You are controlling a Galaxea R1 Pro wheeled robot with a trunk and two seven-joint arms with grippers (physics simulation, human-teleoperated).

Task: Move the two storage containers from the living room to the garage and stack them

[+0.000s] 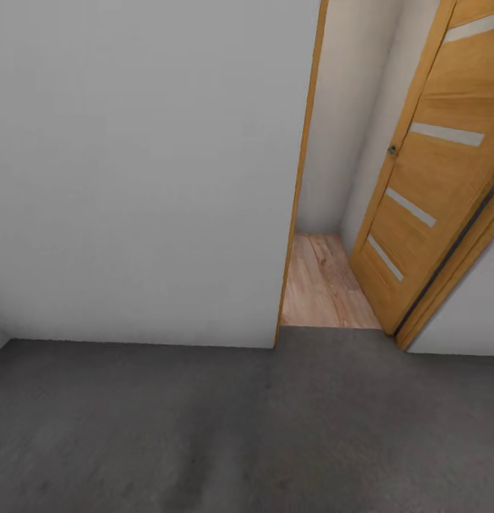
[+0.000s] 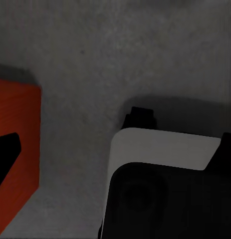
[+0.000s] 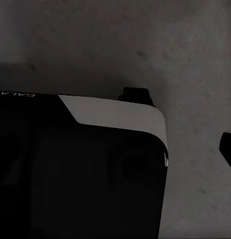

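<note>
One orange-red storage container [image 2: 19, 112] shows at the edge of the left wrist view, resting on the dark grey concrete floor [image 2: 120, 50] of the garage. My left gripper [image 2: 115, 144] is open, its fingers spread to the frame's sides; one black fingertip [image 2: 6, 148] lies in front of the container's wall without clamping it. In the right wrist view one fingertip [image 3: 228, 149] of my right gripper [image 3: 115, 149] sits far out at the frame's side over bare floor, so that gripper is open and holds nothing. The living room is out of view.
The head view faces a pale grey wall [image 1: 133, 178] above the concrete floor [image 1: 204, 427]. At the right a doorway leads onto light wood planks [image 1: 324, 285], with a wooden door [image 1: 432, 178] standing open. My white-and-black base [image 2: 165, 149] shows under both wrists.
</note>
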